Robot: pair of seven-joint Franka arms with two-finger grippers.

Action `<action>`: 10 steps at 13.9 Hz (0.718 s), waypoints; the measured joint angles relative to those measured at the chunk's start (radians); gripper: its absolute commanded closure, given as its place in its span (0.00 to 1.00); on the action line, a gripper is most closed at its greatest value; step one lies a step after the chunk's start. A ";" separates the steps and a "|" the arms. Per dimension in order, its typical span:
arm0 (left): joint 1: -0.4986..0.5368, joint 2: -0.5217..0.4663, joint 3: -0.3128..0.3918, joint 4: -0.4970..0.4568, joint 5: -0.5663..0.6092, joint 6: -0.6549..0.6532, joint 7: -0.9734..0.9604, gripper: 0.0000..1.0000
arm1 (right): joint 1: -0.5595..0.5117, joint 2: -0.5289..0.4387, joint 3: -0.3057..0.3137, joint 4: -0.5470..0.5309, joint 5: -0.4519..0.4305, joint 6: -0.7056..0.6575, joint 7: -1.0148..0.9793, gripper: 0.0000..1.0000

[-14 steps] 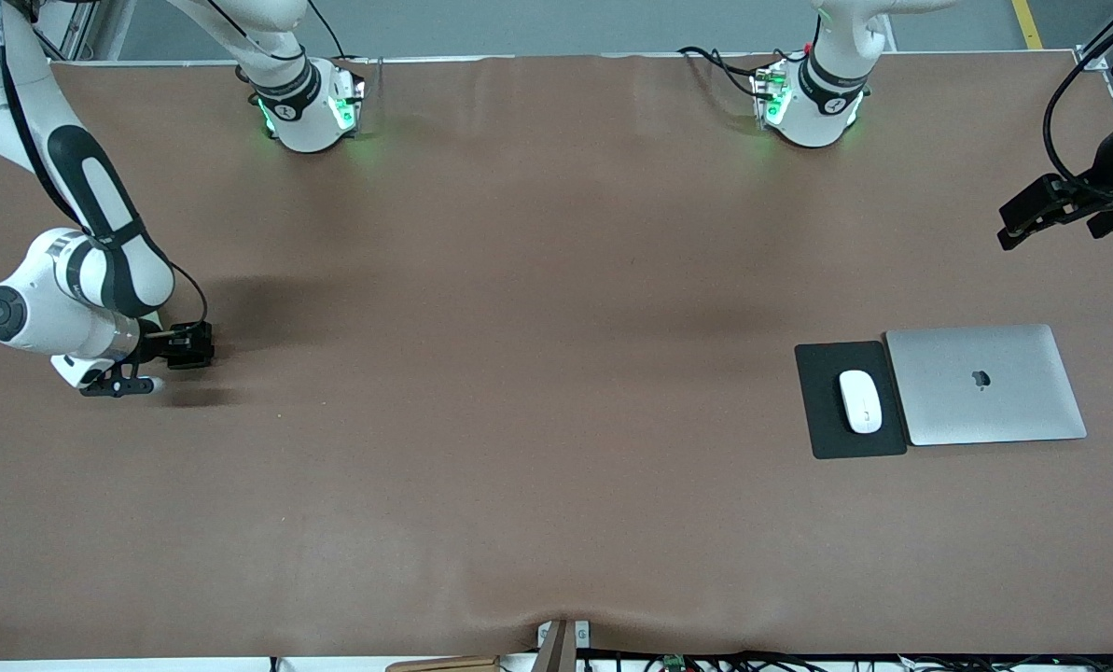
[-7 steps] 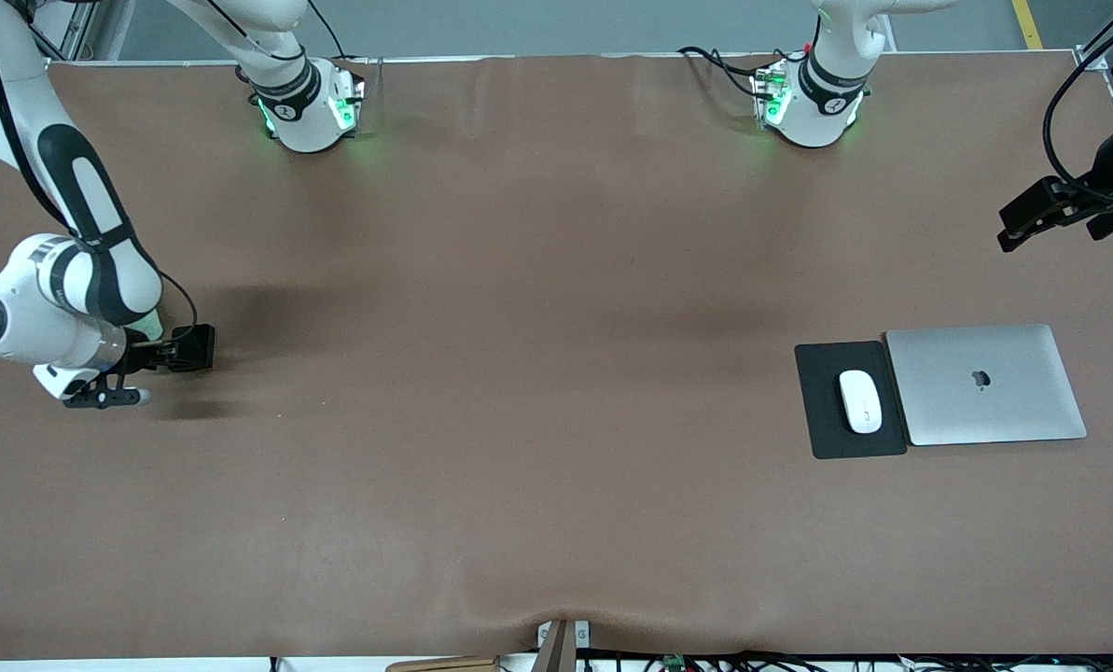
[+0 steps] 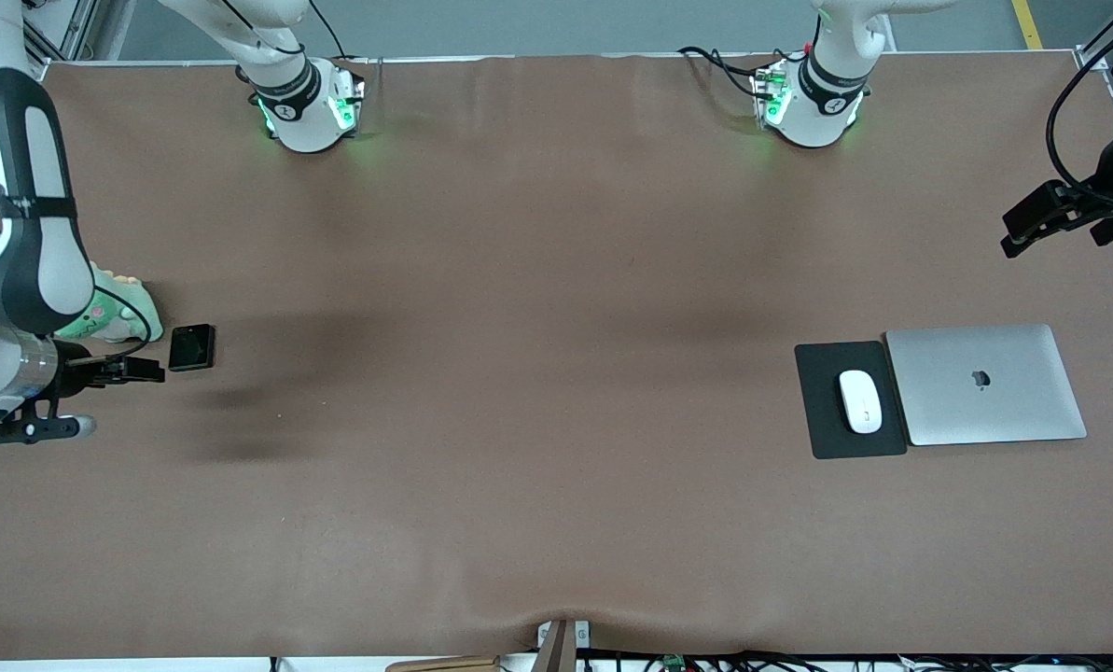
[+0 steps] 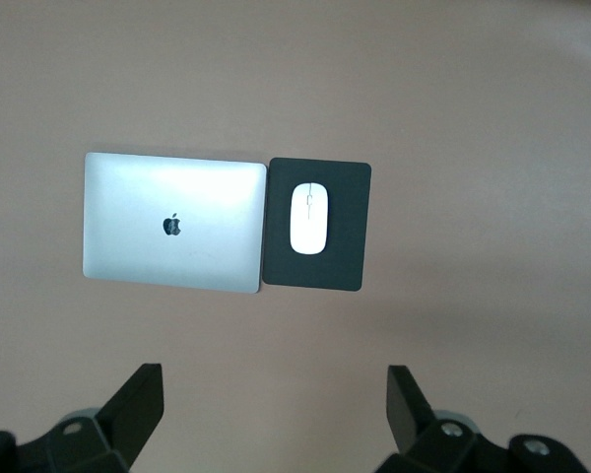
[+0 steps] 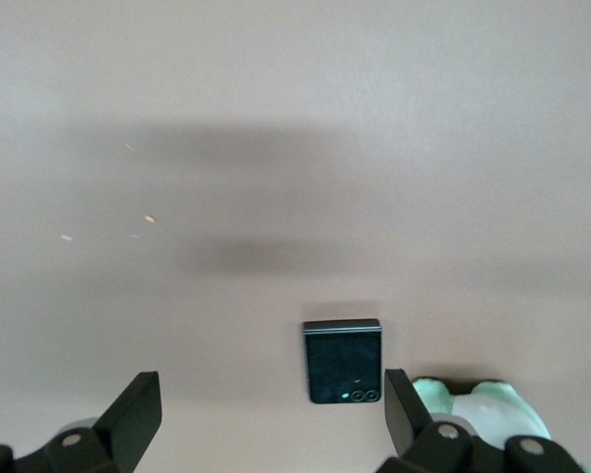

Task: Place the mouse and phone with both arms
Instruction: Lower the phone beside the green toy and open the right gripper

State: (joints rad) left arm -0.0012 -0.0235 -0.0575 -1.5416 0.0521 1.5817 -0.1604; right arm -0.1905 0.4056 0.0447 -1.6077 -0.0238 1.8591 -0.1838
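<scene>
Right hand (image 5: 266,419) open above phone (image 5: 343,361).

brown table (image 3: 556,373): phone (image 3: 191,347), green toy (image 3: 113,313), mouse pad (image 3: 822,397) w/ mouse (image 3: 860,401), laptop (image 3: 985,384).

Surface (image 3: 537,392): I read it as matt brown cloth or paper-like sheet, smooth, with faint ripples along the top and bottom of the frame. Mouse (image 3: 860,401), right of centre: glossy white plastic. Mouse pad (image 3: 822,420) under it: matt black, flat. Laptop (image 3: 985,385) beside it: brushed-looking silver metal, satin sheen. Phone (image 3: 191,347), left of frame: glossy black, glass-like. Pale green item (image 3: 118,313) by it looks soft, matt. Left gripper (image 3: 1046,219) and right gripper (image 3: 132,371): matt black plastic; arm shells glossy white.
</scene>
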 measured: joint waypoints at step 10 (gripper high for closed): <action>-0.002 0.000 -0.005 -0.005 -0.001 -0.010 0.000 0.00 | 0.114 -0.237 0.007 0.003 0.051 -0.132 0.254 0.00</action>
State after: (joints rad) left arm -0.0036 -0.0234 -0.0628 -1.5464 0.0516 1.5713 -0.1600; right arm -0.0761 0.1691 0.0518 -1.6043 0.0268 1.7275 0.0704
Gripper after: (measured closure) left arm 0.000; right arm 0.000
